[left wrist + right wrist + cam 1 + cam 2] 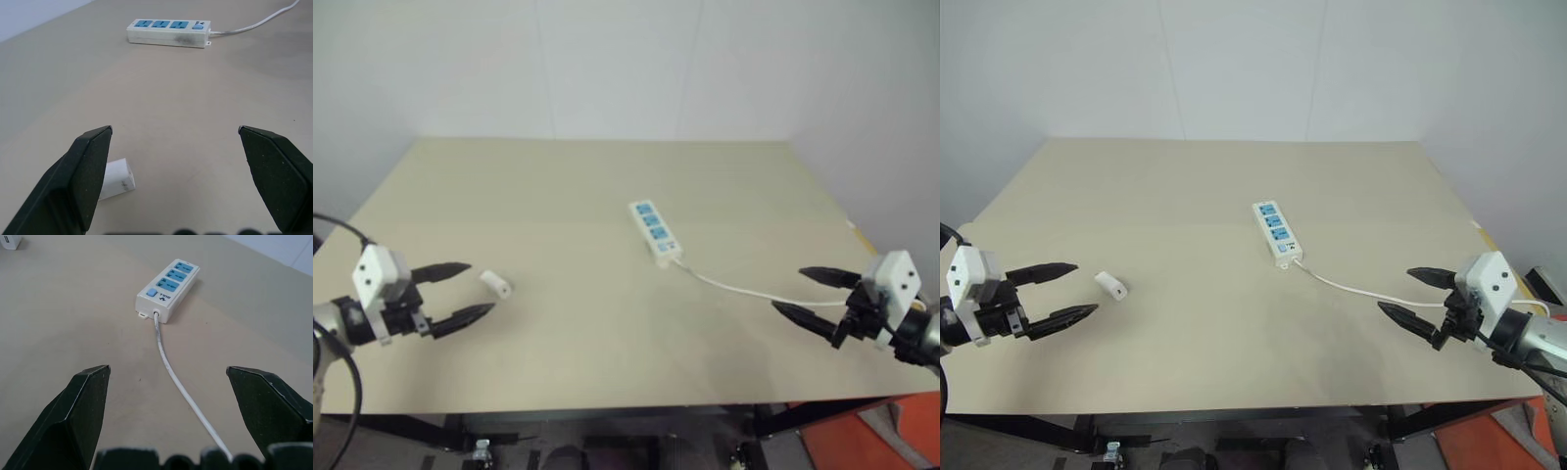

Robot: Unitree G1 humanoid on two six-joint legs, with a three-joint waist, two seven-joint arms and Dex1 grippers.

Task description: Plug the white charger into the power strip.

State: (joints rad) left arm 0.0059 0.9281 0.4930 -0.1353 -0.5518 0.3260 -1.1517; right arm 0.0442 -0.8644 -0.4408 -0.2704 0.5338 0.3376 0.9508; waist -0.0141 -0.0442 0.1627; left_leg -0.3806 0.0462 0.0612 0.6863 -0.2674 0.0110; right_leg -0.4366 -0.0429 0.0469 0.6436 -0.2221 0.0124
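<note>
White and small, the white charger lies just beside the wide-open, empty left gripper. Grab its sides gently. The right gripper, open too, could steady the power strip.

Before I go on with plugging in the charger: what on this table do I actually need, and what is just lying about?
Needed:
- white charger, lying loose just ahead of the open left gripper
- power strip, mid-table, all three blue sockets free

Just there:
- cord, trailing from the strip toward the open right gripper
- table
</note>
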